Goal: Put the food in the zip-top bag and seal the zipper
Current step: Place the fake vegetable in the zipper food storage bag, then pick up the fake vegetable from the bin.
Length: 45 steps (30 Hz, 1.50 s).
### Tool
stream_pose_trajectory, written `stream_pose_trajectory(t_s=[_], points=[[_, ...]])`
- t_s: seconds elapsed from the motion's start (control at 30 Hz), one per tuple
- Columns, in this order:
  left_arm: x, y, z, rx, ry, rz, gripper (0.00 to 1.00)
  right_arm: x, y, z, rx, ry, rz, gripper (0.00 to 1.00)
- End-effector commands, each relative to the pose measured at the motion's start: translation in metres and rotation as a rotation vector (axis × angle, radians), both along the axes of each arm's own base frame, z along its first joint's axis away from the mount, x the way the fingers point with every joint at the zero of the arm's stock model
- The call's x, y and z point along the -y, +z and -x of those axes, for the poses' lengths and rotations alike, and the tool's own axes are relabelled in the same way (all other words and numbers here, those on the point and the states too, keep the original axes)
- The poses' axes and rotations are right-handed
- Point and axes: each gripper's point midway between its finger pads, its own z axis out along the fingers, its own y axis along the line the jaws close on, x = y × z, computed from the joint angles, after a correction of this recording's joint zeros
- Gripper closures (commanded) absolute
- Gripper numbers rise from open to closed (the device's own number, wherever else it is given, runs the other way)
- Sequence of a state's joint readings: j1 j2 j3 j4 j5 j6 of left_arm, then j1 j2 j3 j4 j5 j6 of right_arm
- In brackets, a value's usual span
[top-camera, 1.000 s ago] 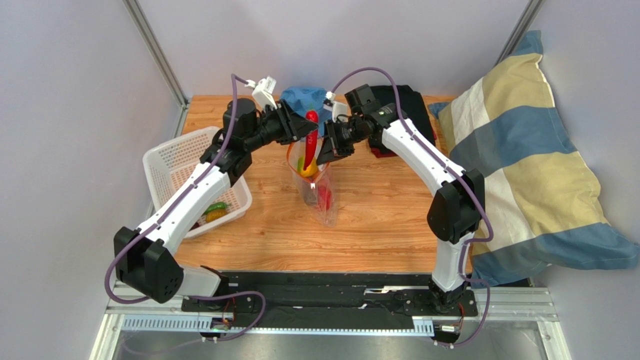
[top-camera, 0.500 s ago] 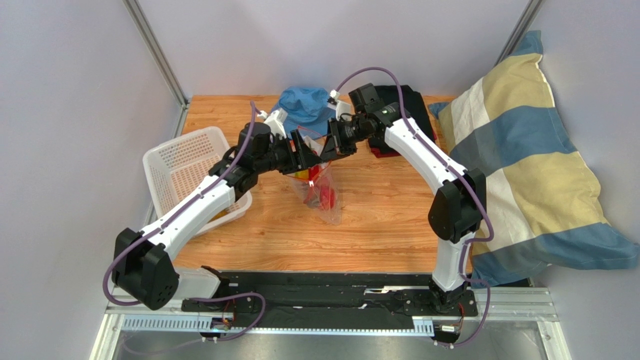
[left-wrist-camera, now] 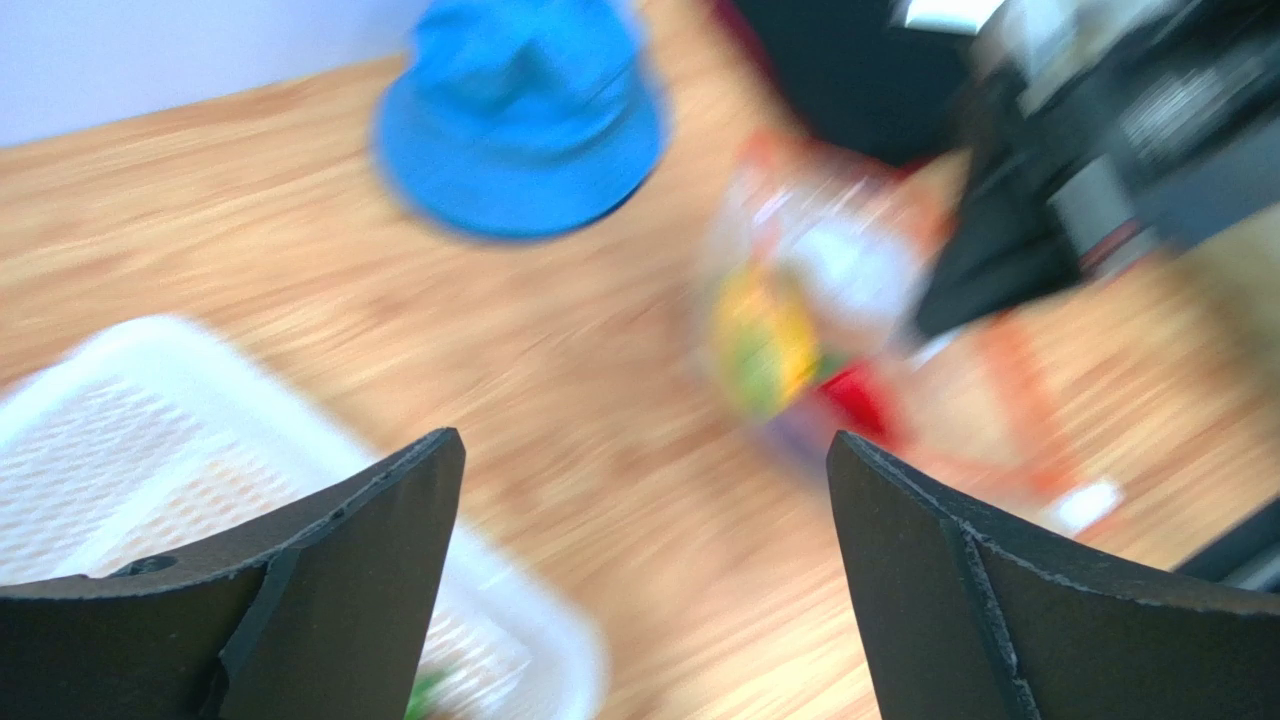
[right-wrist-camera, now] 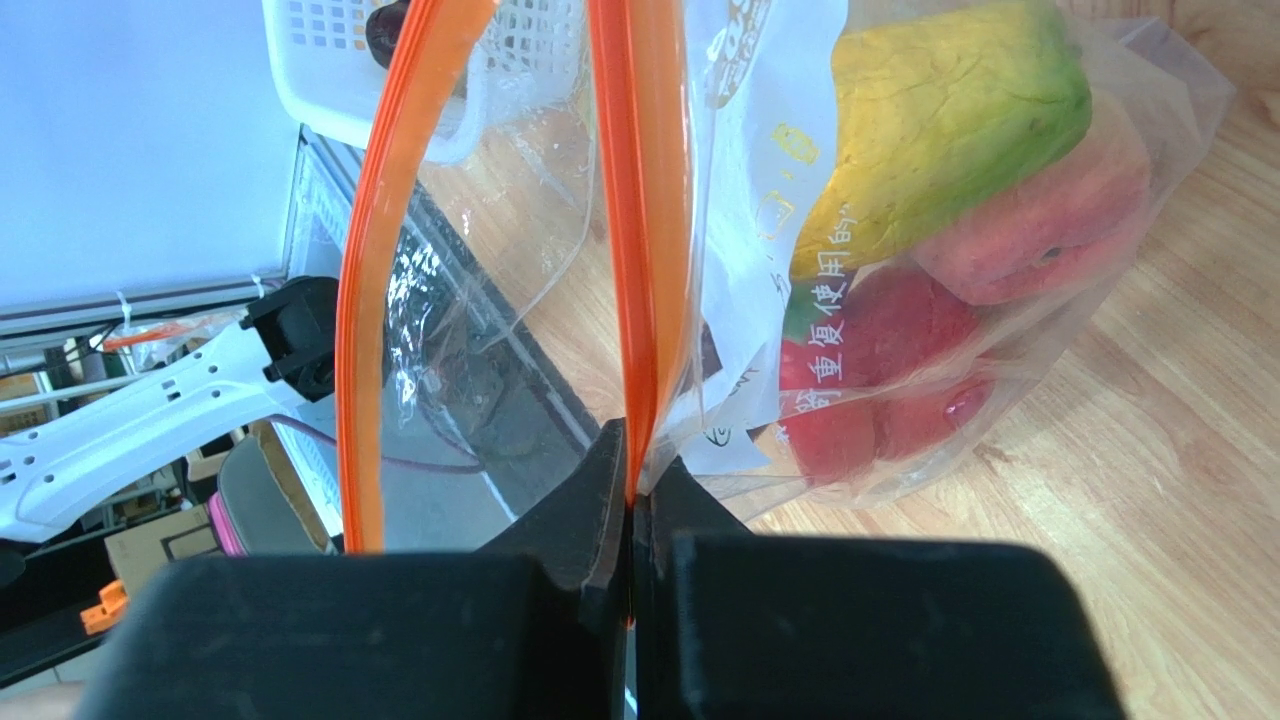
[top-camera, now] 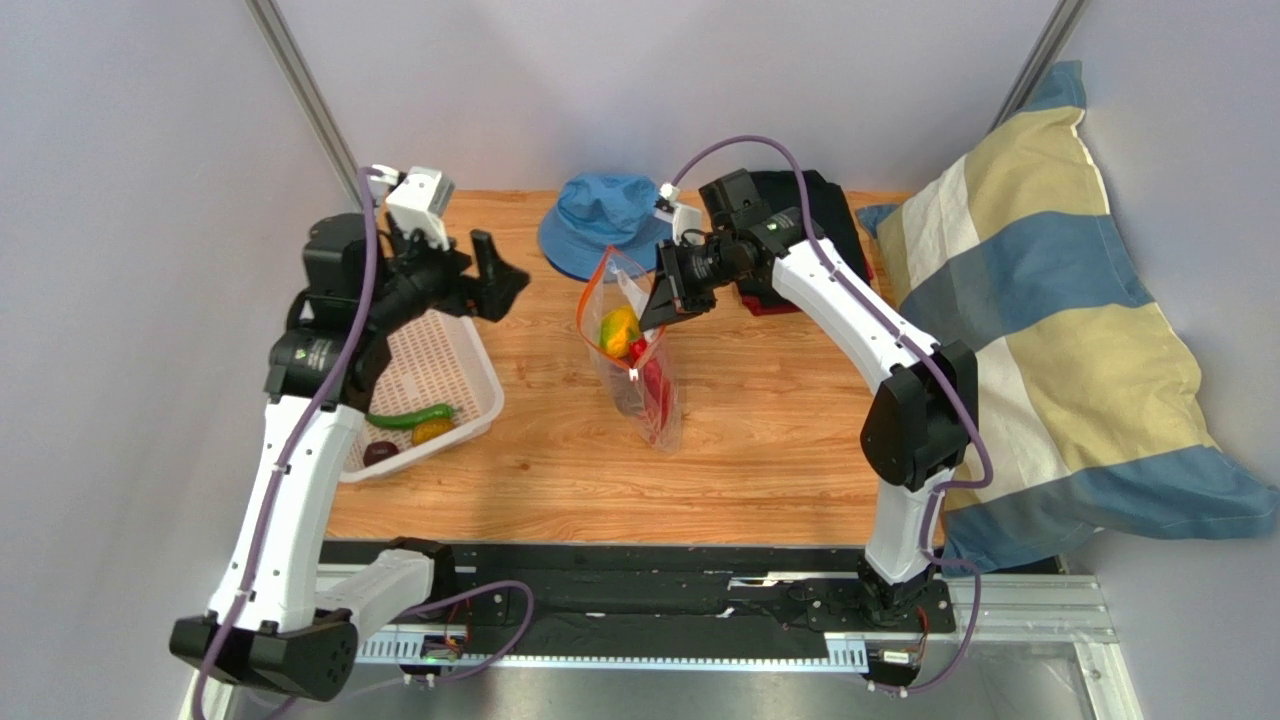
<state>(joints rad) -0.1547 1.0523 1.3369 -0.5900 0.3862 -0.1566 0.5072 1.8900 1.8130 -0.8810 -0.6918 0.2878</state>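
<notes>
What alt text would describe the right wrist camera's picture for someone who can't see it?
The black right gripper pinches the orange-red zip strip of a clear, crinkly plastic bag holding yellow, peach and red toy fruit. A white mesh basket shows at top left, and the wooden table lies beneath the bag.

This looks like a robot test cell in a lab. A wooden table (top-camera: 751, 450) is boxed in by plain grey wall panels (top-camera: 150, 150) on metal posts (top-camera: 308, 105). A cabled left arm (top-camera: 293, 465) and right arm (top-camera: 842, 315) are bolted to a metal rail (top-camera: 661, 638) at the near edge. A pillow (top-camera: 1052, 330), a hat (top-camera: 601, 222) and a basket (top-camera: 428, 353) are among the household things.
</notes>
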Motion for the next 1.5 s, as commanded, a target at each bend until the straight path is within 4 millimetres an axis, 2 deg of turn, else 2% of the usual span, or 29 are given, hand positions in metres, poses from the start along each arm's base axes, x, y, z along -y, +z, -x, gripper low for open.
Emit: stream_pose_trajectory(t_s=[0.0,0.03,0.07,0.23,0.27,0.37,0.6,0.67,0.77,0.93,1.17,1.37,1.47], points=[[-0.040,-0.073,0.032,-0.088,-0.271,-0.373,0.03,0.004,0.028,0.005,0.086,0.024,-0.044,1.00],[-0.063,-0.078,0.027,-0.068,-0.278,-0.448,0.05,0.003,0.026,0.006,0.080,0.028,-0.043,1.00],[-0.068,-0.091,0.042,-0.133,-0.333,-0.448,0.12,0.004,0.025,0.006,0.078,0.028,-0.042,1.00],[-0.120,-0.131,0.023,-0.209,-0.394,-0.532,0.20,0.005,0.025,0.006,0.080,0.026,-0.040,1.00],[-0.132,-0.141,0.025,-0.242,-0.401,-0.550,0.23,0.004,0.025,0.006,0.084,0.029,-0.040,1.00],[-0.154,-0.178,0.014,-0.292,-0.464,-0.650,0.30,0.004,0.025,0.006,0.084,0.029,-0.038,1.00],[-0.182,-0.244,0.001,-0.340,-0.569,-0.792,0.37,0.006,0.024,0.006,0.089,0.028,-0.031,1.00],[-0.185,-0.257,-0.005,-0.376,-0.575,-0.769,0.40,0.006,0.023,0.006,0.083,0.027,-0.031,1.00],[-0.181,-0.261,-0.014,-0.359,-0.571,-0.742,0.42,0.005,0.021,0.005,0.085,0.025,-0.027,1.00],[-0.165,-0.285,-0.013,-0.382,-0.603,-0.724,0.42,0.004,0.020,0.002,0.081,0.020,-0.024,1.00],[-0.158,-0.319,-0.018,-0.429,-0.628,-0.736,0.42,0.003,0.019,-0.002,0.083,0.015,-0.019,1.00],[-0.160,-0.335,-0.014,-0.451,-0.660,-0.747,0.44,0.004,0.015,-0.005,0.087,0.008,-0.005,1.00],[-0.162,-0.330,-0.018,-0.443,-0.638,-0.759,0.43,0.004,0.014,-0.006,0.088,0.008,-0.004,1.00]])
